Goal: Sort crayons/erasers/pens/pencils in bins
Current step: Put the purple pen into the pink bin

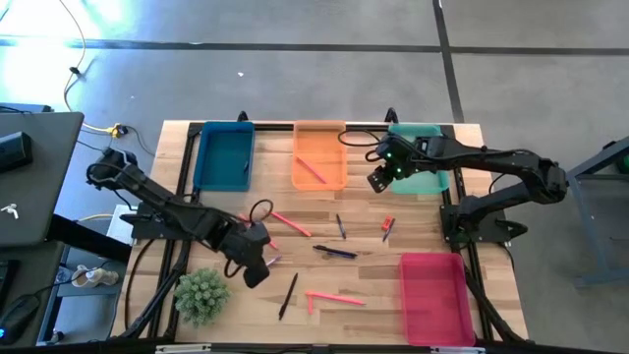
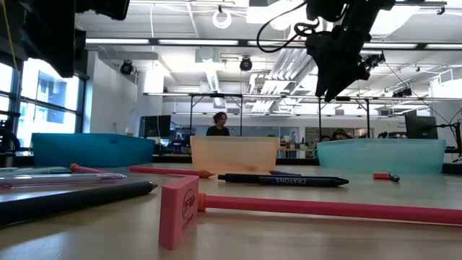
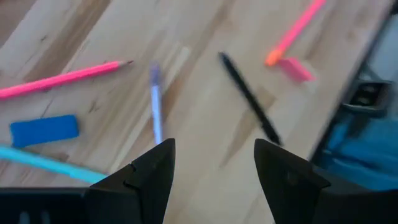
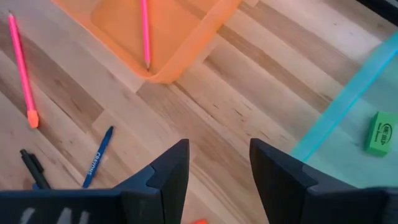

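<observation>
Pens, pink pencils and erasers lie scattered flat on the wooden table. My left gripper (image 1: 254, 267) (image 3: 214, 163) hovers open at the near left above a purple pen (image 3: 155, 106), a black pen (image 3: 249, 98), a blue eraser (image 3: 45, 130) and a pink pencil (image 3: 62, 79). My right gripper (image 1: 378, 180) (image 4: 217, 165) hangs open over bare wood between the orange bin (image 1: 319, 155), which holds a pink pencil (image 4: 144, 31), and the teal bin (image 1: 421, 159), which holds a green eraser (image 4: 380, 132). The dark blue bin (image 1: 224, 155) stands far left, the red-pink bin (image 1: 435, 297) near right.
A small green plant (image 1: 201, 295) stands at the near left corner beside my left arm. A pink eraser (image 2: 179, 211) and a long pink pencil (image 2: 325, 208) lie near the front edge. A laptop (image 1: 34, 177) sits off the table's left side. People show in the room behind.
</observation>
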You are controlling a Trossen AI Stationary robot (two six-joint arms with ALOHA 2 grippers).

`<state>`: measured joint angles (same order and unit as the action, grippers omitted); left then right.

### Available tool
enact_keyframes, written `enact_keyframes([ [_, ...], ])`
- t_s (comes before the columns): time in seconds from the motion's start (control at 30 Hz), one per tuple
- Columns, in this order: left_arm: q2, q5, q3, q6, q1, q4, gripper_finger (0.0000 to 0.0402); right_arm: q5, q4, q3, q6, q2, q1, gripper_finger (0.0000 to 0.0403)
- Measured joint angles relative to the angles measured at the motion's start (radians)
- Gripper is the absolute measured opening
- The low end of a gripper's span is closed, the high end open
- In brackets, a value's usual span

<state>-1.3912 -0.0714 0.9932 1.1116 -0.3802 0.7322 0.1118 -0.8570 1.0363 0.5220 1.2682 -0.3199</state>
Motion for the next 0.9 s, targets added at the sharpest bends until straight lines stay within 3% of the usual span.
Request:
enact_keyframes([
  [0.43,-0.17,-0.026,-0.001,0.182,-0.057,0.012,0.0209,-0.001,-0.012,0.0,-0.038,0.0,0.0,0.0161],
  [0.9,-0.303,0.007,-0.001,0.195,-0.075,0.016,0.0209,0.036,-0.011,0.0,-0.051,0.0,0.0,0.0161],
])
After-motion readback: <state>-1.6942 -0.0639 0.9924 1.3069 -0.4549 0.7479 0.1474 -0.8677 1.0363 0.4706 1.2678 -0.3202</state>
